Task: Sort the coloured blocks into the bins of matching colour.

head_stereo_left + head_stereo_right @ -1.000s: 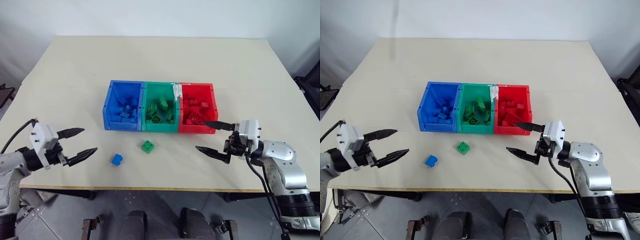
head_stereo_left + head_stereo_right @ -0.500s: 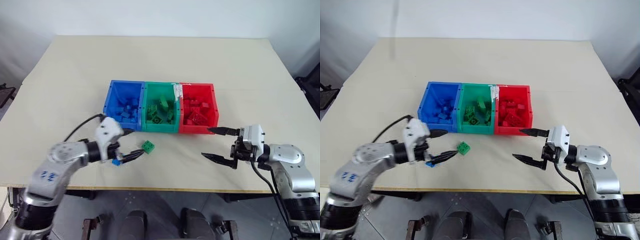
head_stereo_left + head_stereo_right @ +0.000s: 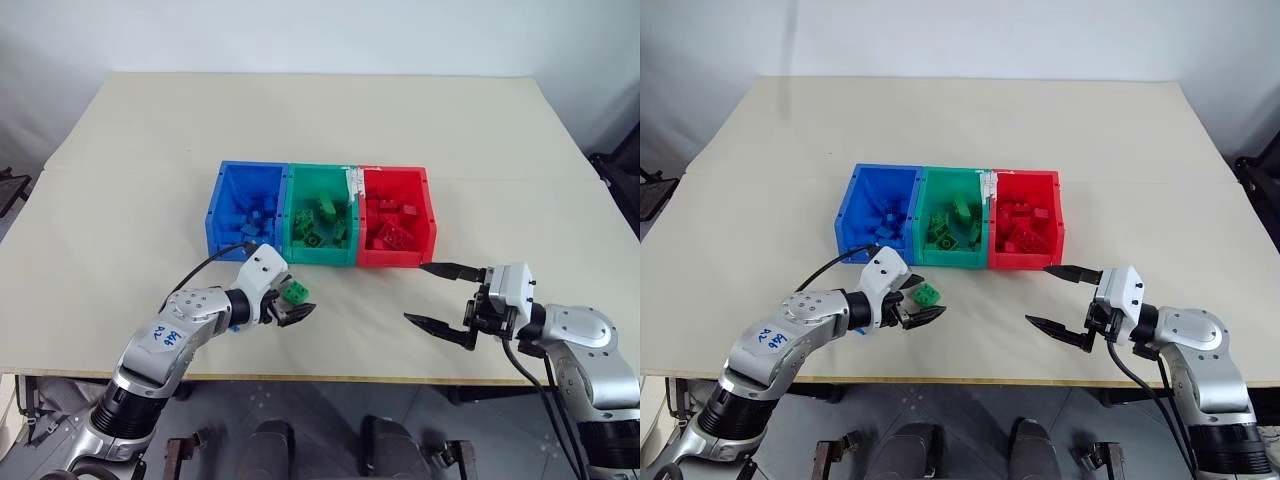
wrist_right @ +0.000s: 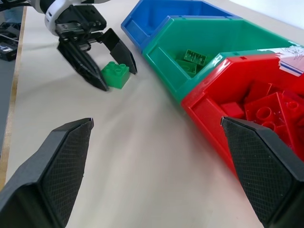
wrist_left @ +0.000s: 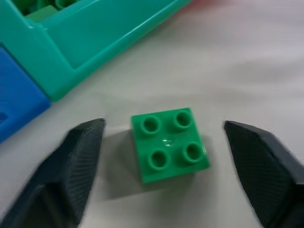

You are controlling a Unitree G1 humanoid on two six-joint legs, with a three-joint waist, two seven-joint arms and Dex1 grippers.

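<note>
Pale beige table fills my view, with a white wall behind it, and the three joined bins sit in a row near its middle. Going from left: the blue bin holds a jumble of blue bricks, the green bin holds several green bricks lying at odd angles, one oblong piece tilted up, and the red bin holds a heap of red bricks. In front of the green bin, on the bare tabletop, I see one square green block resting studs up, four studs showing; being square it has no long axis, and its edges sit slightly skewed to the bin front. My left gripper is at it with its fingers parted, one on either side of the block, with a gap showing at each side in the wrist view. Well off to the right, my right gripper hangs above the table with its fingers spread wide, holding nothing.
</note>
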